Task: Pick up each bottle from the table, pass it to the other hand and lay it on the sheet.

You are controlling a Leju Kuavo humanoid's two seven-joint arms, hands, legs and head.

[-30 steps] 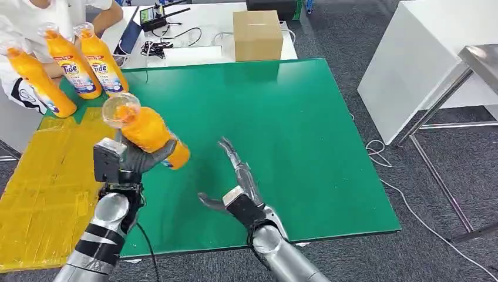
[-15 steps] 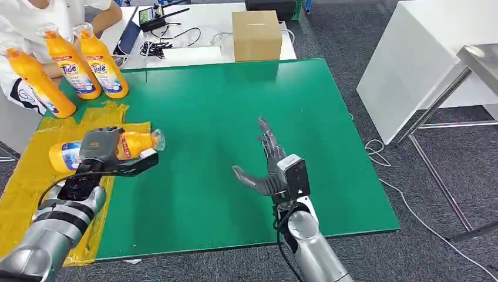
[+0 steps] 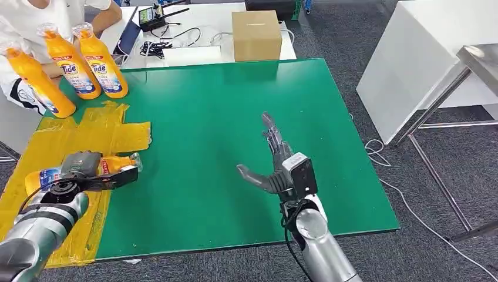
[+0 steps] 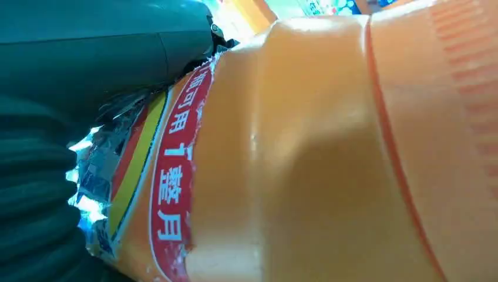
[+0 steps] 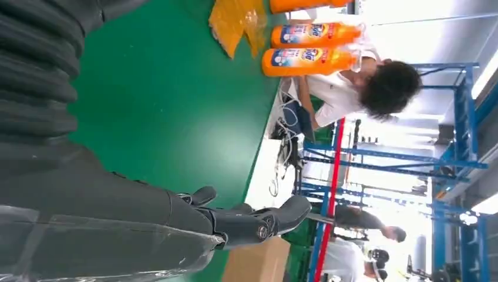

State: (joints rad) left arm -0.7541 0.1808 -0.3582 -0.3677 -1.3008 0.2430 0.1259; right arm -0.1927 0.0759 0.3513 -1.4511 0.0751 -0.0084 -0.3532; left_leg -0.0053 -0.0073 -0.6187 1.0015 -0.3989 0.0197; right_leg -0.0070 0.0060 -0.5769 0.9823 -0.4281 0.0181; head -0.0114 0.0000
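An orange detergent bottle (image 3: 88, 169) with a clear cap lies on its side in the grip of the left hand (image 3: 88, 170), cap out past the thumb side, over the crinkled yellow sheet (image 3: 53, 147). Three more orange bottles (image 3: 82, 61) stand upright well beyond that hand, at the far edge of the sheet. At the wrist, the held bottle's red-banded label shows torn.

Glossy plastic bottle (image 3: 44, 174) — crinkly yellow sheet (image 3: 35, 223).
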